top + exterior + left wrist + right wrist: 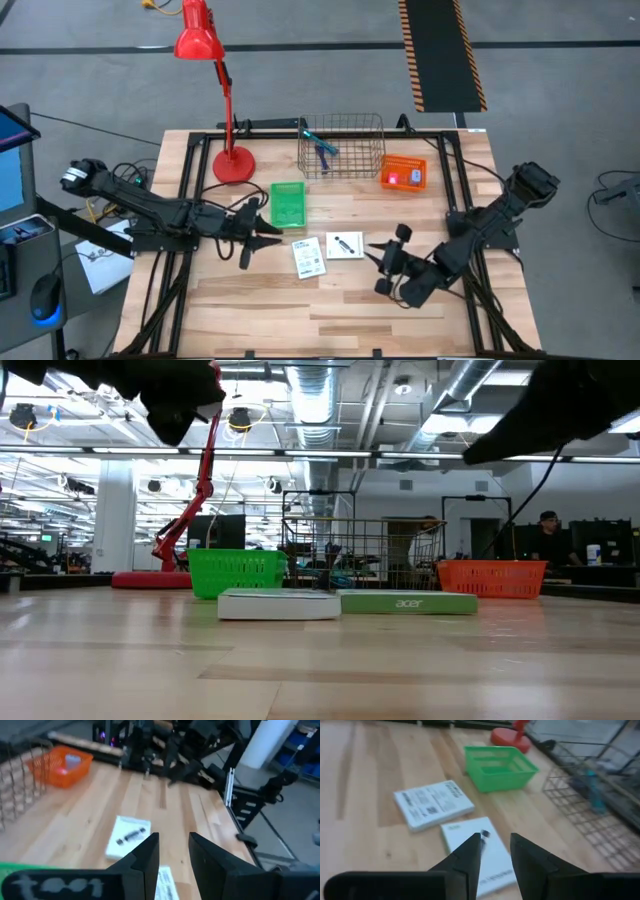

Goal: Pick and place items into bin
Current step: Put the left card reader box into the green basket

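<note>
Two white cards lie side by side mid-table, between the grippers. Only the low view shows their thickness, with "acer" on the right one's green edge; the high view shows blue and teal tools in the wire basket farther back. Left gripper and right gripper both hang slightly parted, empty, beside the cards.

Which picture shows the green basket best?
The right wrist view: the green basket is close and you see inside it. The high view shows it small from above; the low view shows only its side; the left wrist view shows just a green edge.
</note>
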Tool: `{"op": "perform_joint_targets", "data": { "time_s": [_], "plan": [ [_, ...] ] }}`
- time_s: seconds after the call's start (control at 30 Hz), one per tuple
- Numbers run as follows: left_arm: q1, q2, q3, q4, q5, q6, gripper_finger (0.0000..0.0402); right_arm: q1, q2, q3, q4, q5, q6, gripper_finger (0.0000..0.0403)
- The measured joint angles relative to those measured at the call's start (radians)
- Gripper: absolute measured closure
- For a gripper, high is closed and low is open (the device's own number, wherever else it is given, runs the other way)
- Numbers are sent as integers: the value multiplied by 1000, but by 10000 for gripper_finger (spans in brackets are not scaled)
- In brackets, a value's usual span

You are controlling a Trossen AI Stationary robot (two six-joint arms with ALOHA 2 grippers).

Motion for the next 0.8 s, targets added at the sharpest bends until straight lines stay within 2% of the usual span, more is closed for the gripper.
{"op": "perform_joint_targets", "data": {
  "time_s": [0.13, 0.27, 0.5, 0.63, 0.8],
  "plan": [
    [-35, 117, 0, 25, 9, -82, 307, 34, 0, 0, -119, 57, 86, 305],
    [-72, 299, 13, 155, 9, -138, 307, 76, 0, 0, -213, 86, 186, 305],
    [-118, 585, 181, 194, 34, -110, 307, 166, 0, 0, -327, 139, 335, 305],
    [-123, 692, 302, 95, 29, -83, 307, 192, 0, 0, -371, 139, 408, 305],
    [-123, 784, 449, -193, -42, -92, 307, 200, 0, 0, -378, 135, 430, 305]
  ]
}}
